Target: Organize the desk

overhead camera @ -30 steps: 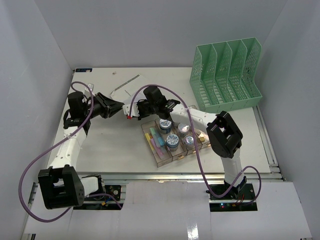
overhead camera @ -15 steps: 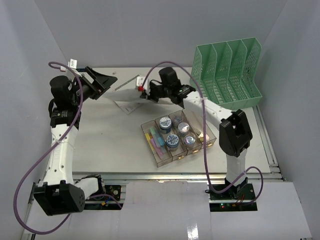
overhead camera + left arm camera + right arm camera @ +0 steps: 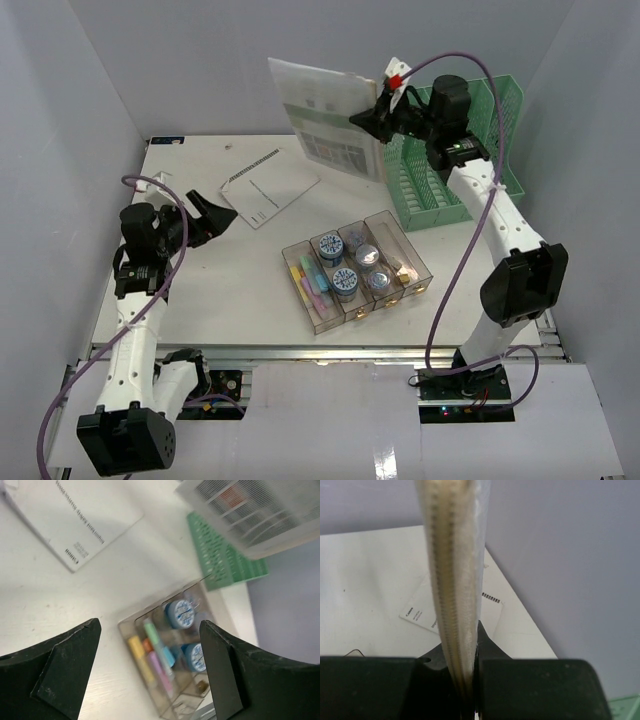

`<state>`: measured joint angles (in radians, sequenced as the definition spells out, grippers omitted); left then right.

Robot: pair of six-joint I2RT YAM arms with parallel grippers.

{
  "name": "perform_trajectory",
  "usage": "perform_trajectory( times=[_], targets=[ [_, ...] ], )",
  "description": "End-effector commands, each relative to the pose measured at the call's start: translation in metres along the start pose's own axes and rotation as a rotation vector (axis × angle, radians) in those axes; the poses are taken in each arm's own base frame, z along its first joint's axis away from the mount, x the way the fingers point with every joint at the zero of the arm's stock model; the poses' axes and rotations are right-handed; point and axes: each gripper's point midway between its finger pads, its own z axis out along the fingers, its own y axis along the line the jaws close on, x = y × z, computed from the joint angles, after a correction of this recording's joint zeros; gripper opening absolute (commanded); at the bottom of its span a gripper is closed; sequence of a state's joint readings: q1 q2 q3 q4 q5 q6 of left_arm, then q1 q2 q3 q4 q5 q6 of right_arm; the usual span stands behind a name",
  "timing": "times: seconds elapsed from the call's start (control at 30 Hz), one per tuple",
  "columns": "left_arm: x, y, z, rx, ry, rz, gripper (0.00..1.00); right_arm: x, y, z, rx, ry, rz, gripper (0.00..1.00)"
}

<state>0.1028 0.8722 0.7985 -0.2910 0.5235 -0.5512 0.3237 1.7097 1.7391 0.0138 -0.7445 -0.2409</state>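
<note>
Overhead, right end effector (image 3: 373, 117) pinches document (image 3: 325, 112); wrist view: edge only. Left end effector (image 3: 218, 218) wide.

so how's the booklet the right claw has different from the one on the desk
The held booklet stands upright in the air, pinched at its edge by the right claw; the desk booklet lies flat on the desk, untouched. The held booklet shows printed panels; the desk booklet's face is mostly white with a text line. Both are thin white paper.
</note>
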Motion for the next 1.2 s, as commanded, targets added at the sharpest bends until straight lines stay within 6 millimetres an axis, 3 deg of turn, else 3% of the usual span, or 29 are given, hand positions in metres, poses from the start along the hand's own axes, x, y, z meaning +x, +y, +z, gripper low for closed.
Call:
perform_trajectory(
  times=[0.0, 0.27, 0.43, 0.6, 0.73, 1.17],
  targets=[
    [0.026, 0.026, 0.002, -0.035, 0.055, 0.107, 0.91, -0.090, -0.007, -0.041, 0.074, -0.185, -0.040, 0.08],
    [0.062, 0.053, 0.004, -0.066, 0.134, 0.157, 0.91, -0.116, -0.034, -0.098, 0.340, -0.221, 0.025, 0.08],
    [0.066, 0.053, 0.005, -0.055, 0.139, 0.152, 0.91, -0.138, -0.046, -0.144, 0.541, -0.243, -0.003, 0.08],
    [0.069, 0.051, 0.006, -0.036, 0.155, 0.145, 0.91, -0.137, -0.065, -0.185, 0.768, -0.227, -0.038, 0.08],
    [0.069, 0.047, 0.004, -0.026, 0.146, 0.152, 0.91, -0.115, -0.074, -0.201, 0.842, -0.184, -0.035, 0.08],
    [0.069, 0.043, 0.004, -0.018, 0.143, 0.159, 0.91, -0.046, -0.080, -0.208, 0.932, -0.124, -0.010, 0.08]
  ],
)
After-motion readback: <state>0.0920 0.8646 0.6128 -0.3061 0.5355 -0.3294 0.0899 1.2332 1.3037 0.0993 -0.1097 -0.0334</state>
